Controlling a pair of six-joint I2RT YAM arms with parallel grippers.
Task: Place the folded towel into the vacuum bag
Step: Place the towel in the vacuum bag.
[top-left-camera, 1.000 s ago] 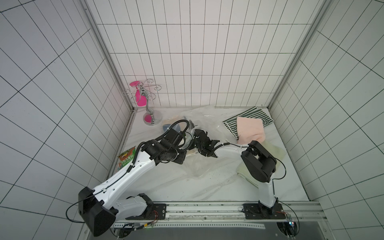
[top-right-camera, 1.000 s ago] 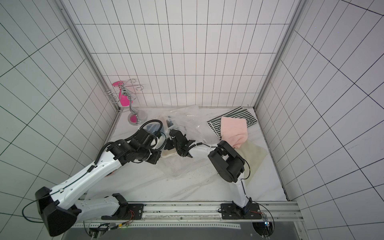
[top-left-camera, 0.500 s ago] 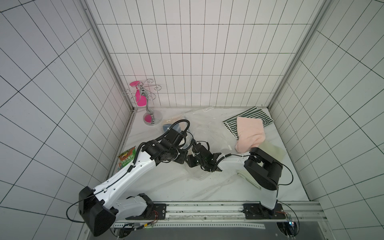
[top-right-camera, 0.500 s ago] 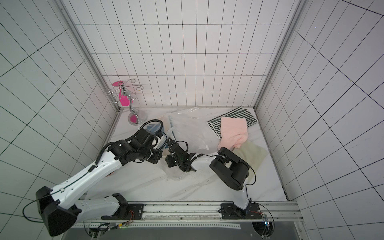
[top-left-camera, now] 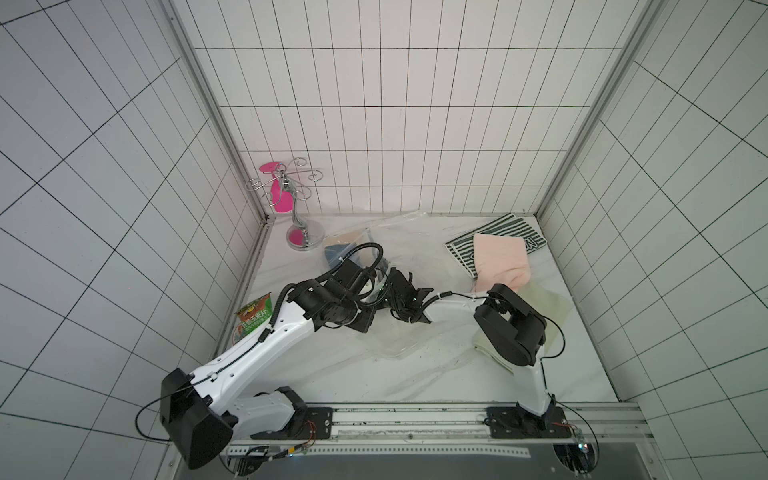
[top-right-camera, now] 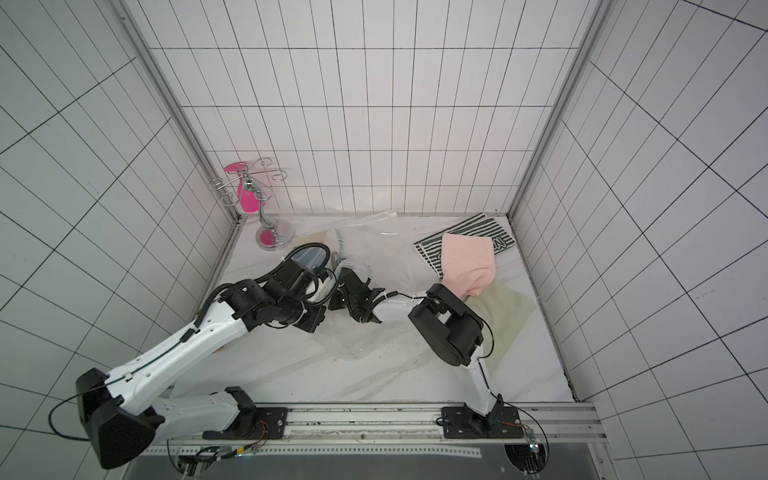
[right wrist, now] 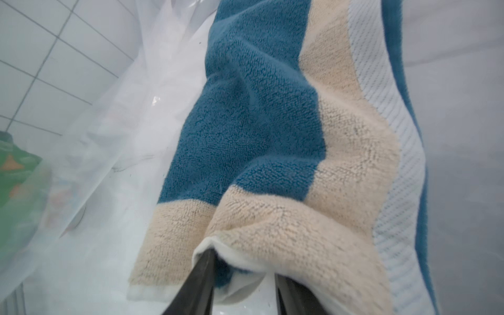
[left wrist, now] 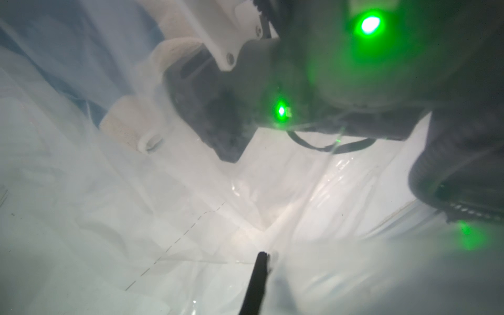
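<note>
The folded towel (right wrist: 259, 122) is teal blue with broad beige patches and a white ribbed band, and the vacuum bag (top-left-camera: 419, 245) is clear and glossy. The table (top-left-camera: 415, 374) is white with grey marble veins. The pink towel (top-left-camera: 500, 259) is pale and plain, the striped cloth (top-left-camera: 503, 230) dark and white, the third cloth (top-left-camera: 548, 307) pale yellowish, and the snack packet (top-left-camera: 253, 318) green and orange.
</note>
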